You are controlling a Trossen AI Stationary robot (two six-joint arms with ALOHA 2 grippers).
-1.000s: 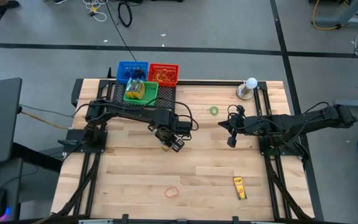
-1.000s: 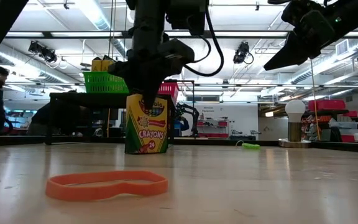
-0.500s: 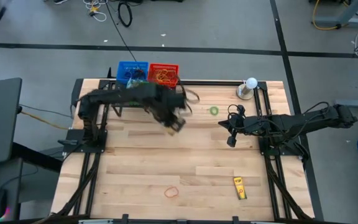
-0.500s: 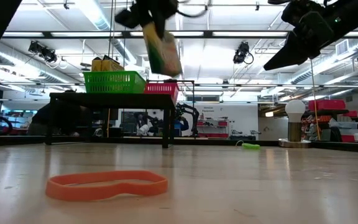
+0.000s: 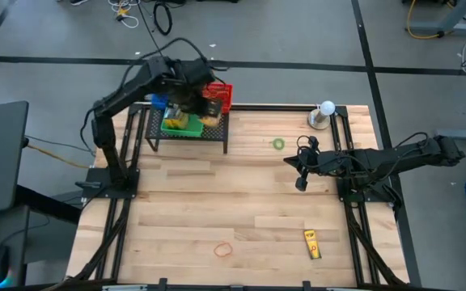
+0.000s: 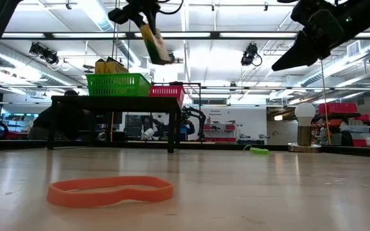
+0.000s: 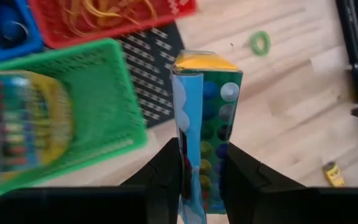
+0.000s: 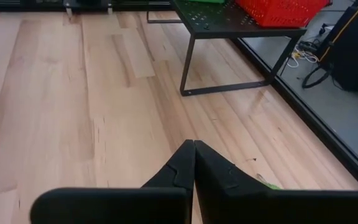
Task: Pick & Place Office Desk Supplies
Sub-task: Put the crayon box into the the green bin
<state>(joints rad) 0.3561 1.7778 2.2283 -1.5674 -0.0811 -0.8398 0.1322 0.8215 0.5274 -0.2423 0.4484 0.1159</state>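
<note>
A yellow-and-green crayon box (image 7: 205,118) hangs high over the black stand (image 5: 217,133), with my left gripper (image 7: 201,152) shut on it; the low view shows the box (image 6: 154,42) above the baskets. A green basket (image 7: 73,99) on the stand holds another crayon box (image 7: 23,124). Next to it, a red basket (image 7: 110,15) holds rubber bands. On the table lie a green band (image 5: 278,144), an orange band (image 6: 111,190) and a small yellow package (image 5: 311,243). My right gripper (image 8: 194,155) waits shut above the table's right half. My left gripper pinches the crayon box between its two fingers (image 7: 166,171), one on each of two opposite faces, at the box's upper end (image 7: 202,186). The fingers slant down from above and lie along the box. The box hangs below them, tilted and clear of everything, its yellow end (image 7: 204,61) lowest.
A blue basket (image 5: 162,90) sits behind the green one, partly under my left arm. A white ball on a round base (image 5: 324,113) stands at the far right. Bare wood spreads across the table's middle and near left.
My left gripper has risen from the table's middle and swung toward the far left, over the stand with the baskets. The crayon box, which stood upright on the table, is lifted clear and now hangs tilted high above the baskets.
</note>
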